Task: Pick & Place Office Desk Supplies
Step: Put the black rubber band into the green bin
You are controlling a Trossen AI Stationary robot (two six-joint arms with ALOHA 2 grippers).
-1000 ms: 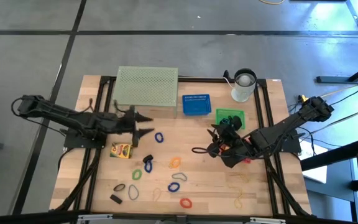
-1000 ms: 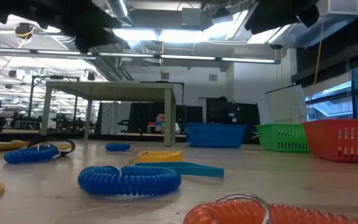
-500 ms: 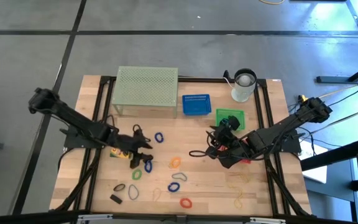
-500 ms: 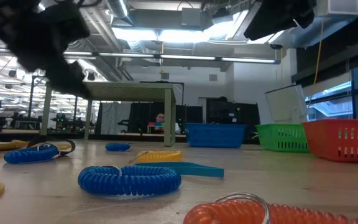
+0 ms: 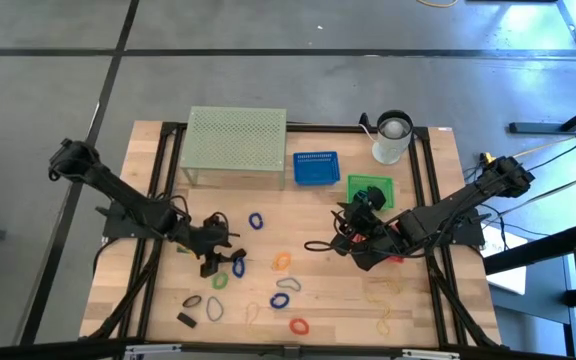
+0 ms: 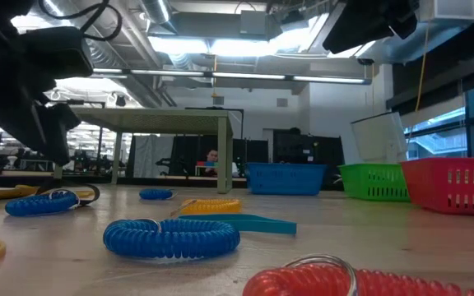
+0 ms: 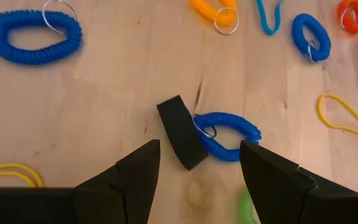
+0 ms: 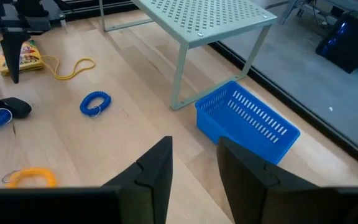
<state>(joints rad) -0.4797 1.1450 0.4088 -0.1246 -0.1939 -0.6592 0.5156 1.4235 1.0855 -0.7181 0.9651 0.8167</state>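
Our left gripper (image 7: 194, 171), fingers wide, hovers over the small black clip (image 7: 180, 131) touching a blue coiled loop (image 7: 227, 135) at its three o'clock, so we risk snagging both.

surface: wooden table (image 5: 418, 310) | on it: coil loops (image 5: 284, 282), mesh stand (image 5: 236, 138), blue basket (image 5: 316, 168), cup (image 5: 392, 138)
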